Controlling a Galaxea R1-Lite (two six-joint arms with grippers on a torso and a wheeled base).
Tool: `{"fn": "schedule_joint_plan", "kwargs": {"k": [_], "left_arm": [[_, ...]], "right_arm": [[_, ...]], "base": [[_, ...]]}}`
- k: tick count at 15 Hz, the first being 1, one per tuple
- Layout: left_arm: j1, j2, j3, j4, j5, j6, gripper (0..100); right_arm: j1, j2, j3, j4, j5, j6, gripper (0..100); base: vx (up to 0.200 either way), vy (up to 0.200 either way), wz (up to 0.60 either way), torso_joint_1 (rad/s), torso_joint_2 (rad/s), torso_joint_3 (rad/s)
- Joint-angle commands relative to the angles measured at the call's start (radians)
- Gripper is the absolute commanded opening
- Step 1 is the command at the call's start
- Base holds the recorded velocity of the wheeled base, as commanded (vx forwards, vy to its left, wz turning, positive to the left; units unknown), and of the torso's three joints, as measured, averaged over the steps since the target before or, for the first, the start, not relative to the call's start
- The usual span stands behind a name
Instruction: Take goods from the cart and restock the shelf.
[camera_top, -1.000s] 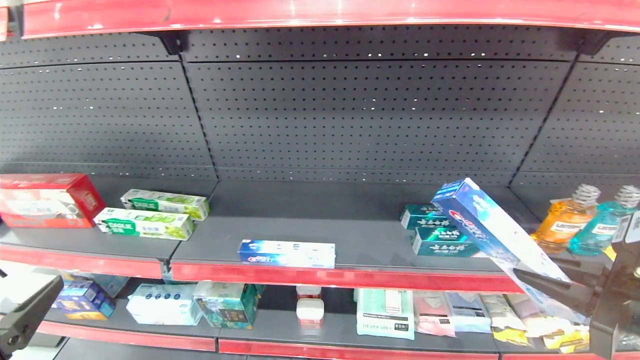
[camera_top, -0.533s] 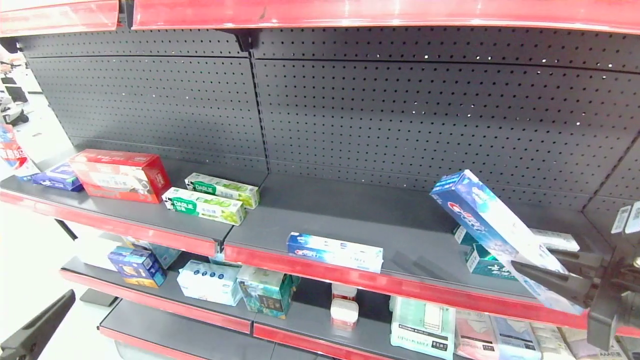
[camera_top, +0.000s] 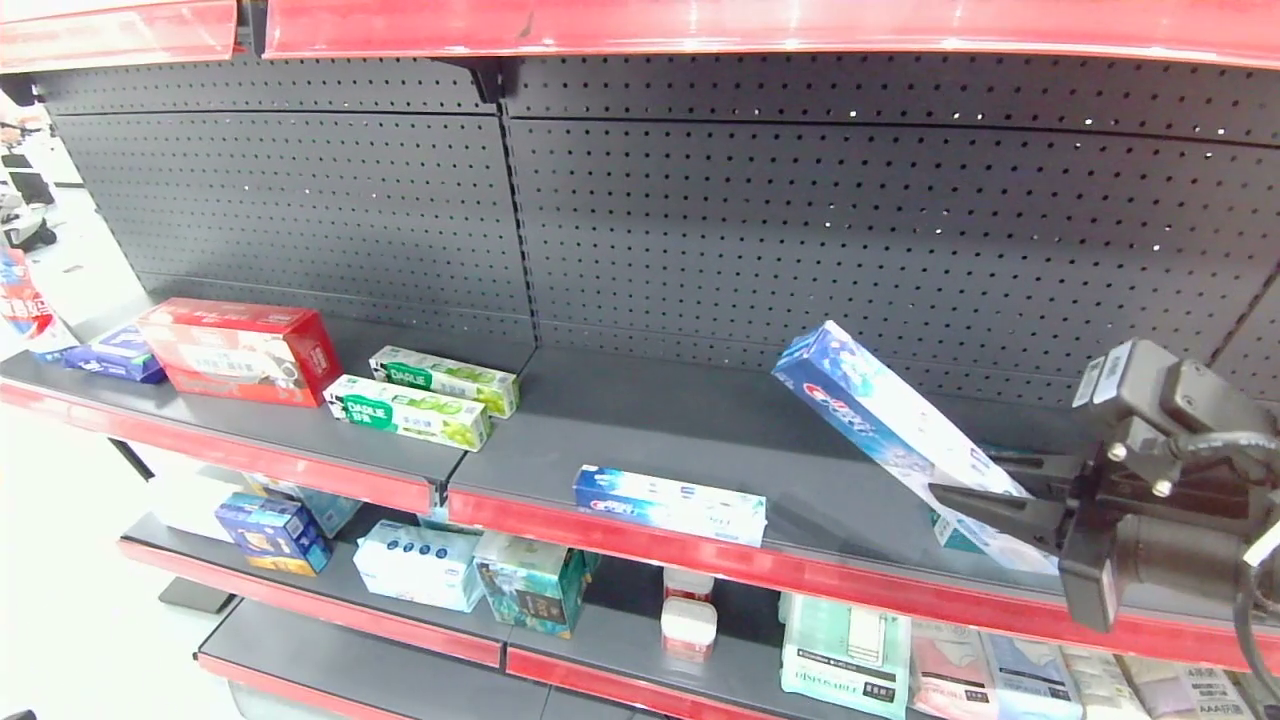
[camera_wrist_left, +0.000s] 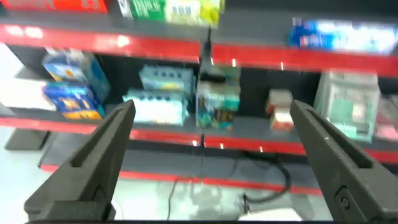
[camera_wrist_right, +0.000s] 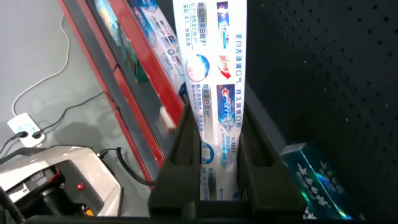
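The right gripper (camera_top: 965, 478) is clamped on the near end of a long blue-and-white cardboard toothpaste box (camera_top: 880, 420), and its fingers partly hide that end; the box tilts over the right part of the dark metal shelf (camera_top: 700, 430), far end raised toward the perforated back panel (camera_top: 800, 220); a glossy teal box (camera_wrist_right: 314, 174) behind is mostly covered; the left gripper (camera_wrist_left: 212, 109) is spread wide, holding nothing

A white power strip (camera_wrist_right: 23, 129) lies on the grey floor (camera_wrist_right: 56, 62) (a thin white cable (camera_wrist_right: 64, 31) trails from it); elsewhere a black cable (camera_wrist_left: 287, 180) loops across the floor.
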Motion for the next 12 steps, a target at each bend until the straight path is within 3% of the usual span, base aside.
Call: {"fn": "schedule_joint_plan", "kwargs": {"k": [1,5,6,8,9,12], "left_arm": [[0.0,-0.13,0.012,0.039,-0.013,0.001,100],[-0.003,-0.202,0.054,0.026,-0.039,-0.038,100],[-0.001,-0.201,0.061,0.026,-0.027,-0.033,100],[0.014,-0.194,0.063,0.023,0.052,-0.038,100],[0.04,-0.196,0.064,0.022,0.079,-0.035,100],[0.144,-0.19,0.064,0.022,0.081,-0.038,100]], "right_arm": [[0.007,0.047,-0.012,-0.002,0.0,-0.008,0],[0.005,0.04,-0.012,-0.003,0.0,-0.012,0],[0.005,0.038,-0.012,-0.003,0.0,-0.009,0],[0.005,0.037,-0.012,-0.003,-0.001,-0.009,0],[0.003,0.035,-0.012,-0.003,-0.003,-0.008,0],[0.003,0.04,-0.02,-0.003,-0.003,-0.008,0]], "base": [[0.0,0.0,0.0,0.0,0.0,0.0],[0.0,0.0,0.0,0.0,0.0,0.0],[0.0,0.0,0.0,0.0,0.0,0.0],[0.0,0.0,0.0,0.0,0.0,0.0],[0.0,0.0,0.0,0.0,0.0,0.0],[0.0,0.0,0.0,0.0,0.0,0.0]]}}
